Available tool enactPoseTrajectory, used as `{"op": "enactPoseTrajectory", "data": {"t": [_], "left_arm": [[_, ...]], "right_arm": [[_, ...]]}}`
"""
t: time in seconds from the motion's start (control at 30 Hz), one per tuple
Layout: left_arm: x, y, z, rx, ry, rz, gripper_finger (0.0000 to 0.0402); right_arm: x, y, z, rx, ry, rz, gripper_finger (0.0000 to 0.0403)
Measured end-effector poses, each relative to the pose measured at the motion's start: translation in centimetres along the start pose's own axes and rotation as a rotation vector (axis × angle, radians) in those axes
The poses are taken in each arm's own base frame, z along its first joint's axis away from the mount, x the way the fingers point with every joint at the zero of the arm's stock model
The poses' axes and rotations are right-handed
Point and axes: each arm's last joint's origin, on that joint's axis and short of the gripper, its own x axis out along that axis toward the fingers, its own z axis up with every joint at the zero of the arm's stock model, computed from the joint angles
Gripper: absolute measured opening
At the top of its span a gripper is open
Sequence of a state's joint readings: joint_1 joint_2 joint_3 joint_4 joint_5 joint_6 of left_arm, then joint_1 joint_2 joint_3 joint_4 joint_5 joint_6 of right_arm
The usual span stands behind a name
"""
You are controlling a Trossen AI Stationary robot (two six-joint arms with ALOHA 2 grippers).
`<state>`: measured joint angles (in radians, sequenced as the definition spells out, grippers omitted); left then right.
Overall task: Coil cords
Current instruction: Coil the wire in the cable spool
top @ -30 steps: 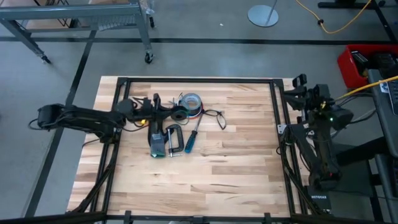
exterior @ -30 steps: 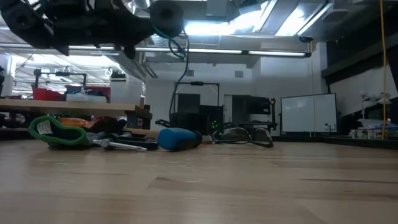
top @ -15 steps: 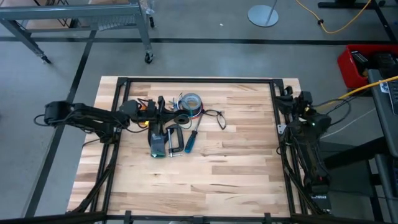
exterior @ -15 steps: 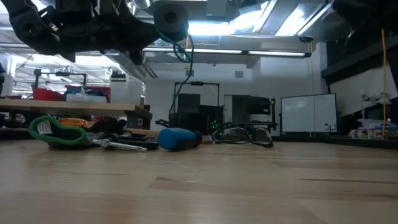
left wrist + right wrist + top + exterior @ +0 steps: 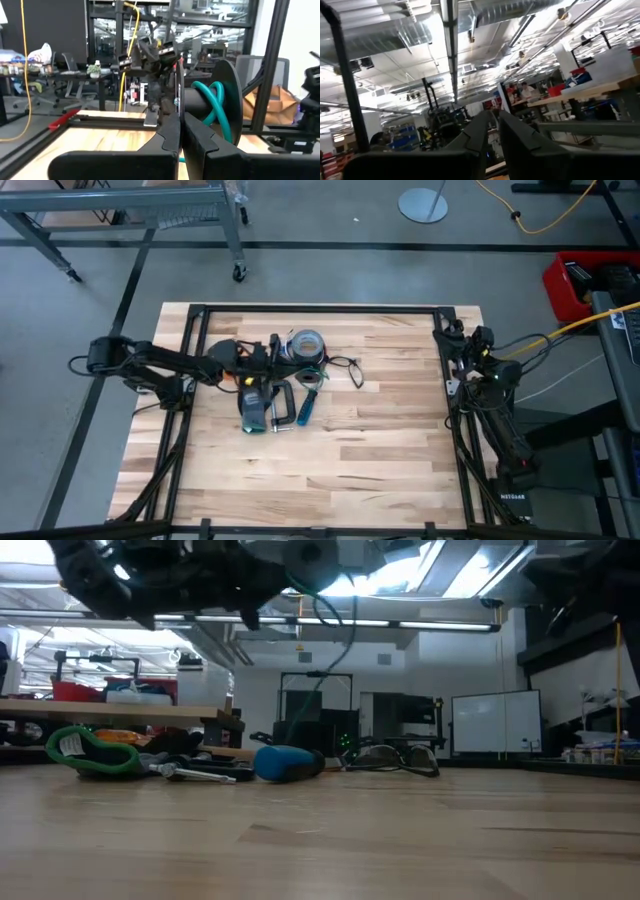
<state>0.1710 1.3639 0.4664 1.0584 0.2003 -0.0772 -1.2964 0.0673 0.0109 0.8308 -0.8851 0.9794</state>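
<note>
We've got the left claw (image 5: 181,131) clenched on the edge of a black spool (image 5: 212,102), held up off the bench (image 5: 380,450) over the tool cluster, so the teal-green cord (image 5: 215,100) wound on its hub can hang free; in the low view the cord (image 5: 330,635) trails down from the spool (image 5: 312,554) toward the clutter behind. Lifting it clear is probably what lets us wind without dragging the cord across the clamp (image 5: 281,402) and the blue-handled screwdriver (image 5: 308,404). A pair of black-framed glasses lies on the bench just right of the tape roll (image 5: 306,344). The right claw (image 5: 452,340) is raised at the bench's right edge, well apart from the work, pointing up and across the room; its fingers (image 5: 475,132) stand slightly apart, grasping nothing we can see. It looks parked out of the way so the left arm has room.
</note>
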Motion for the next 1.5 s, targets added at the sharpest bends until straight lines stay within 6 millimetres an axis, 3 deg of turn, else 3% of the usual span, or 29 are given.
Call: {"op": "enactPoseTrajectory", "data": {"t": [0.33, 0.47, 0.87, 1.27, 1.5], "left_arm": [[4.2, 1.0, -1.4, -0.026, 0.045, 0.003, 0.0], [5.9, 1.1, -1.6, -0.056, 0.051, -0.082, 0.0], [9.6, 2.1, -3.0, -0.064, 0.066, -0.123, 0.0], [13.7, 3.4, -2.9, -0.095, 0.088, -0.12, 0.0], [15.0, 3.6, -2.4, -0.1, 0.132, -0.115, 0.0]], "right_arm": [[0.4, -0.6, -1.4, 0.021, 0.106, 0.014, 0.0051], [0.5, -1.0, -2.2, 0.017, 0.164, 0.012, 0.0055], [0.9, -0.7, -3.4, 0.028, 0.244, 0.083, 0.0129], [1.3, -0.5, -4.8, 0.043, 0.316, 0.113, 0.0123], [1.5, -0.1, -5.1, 0.016, 0.317, 0.137, 0.0122]]}}
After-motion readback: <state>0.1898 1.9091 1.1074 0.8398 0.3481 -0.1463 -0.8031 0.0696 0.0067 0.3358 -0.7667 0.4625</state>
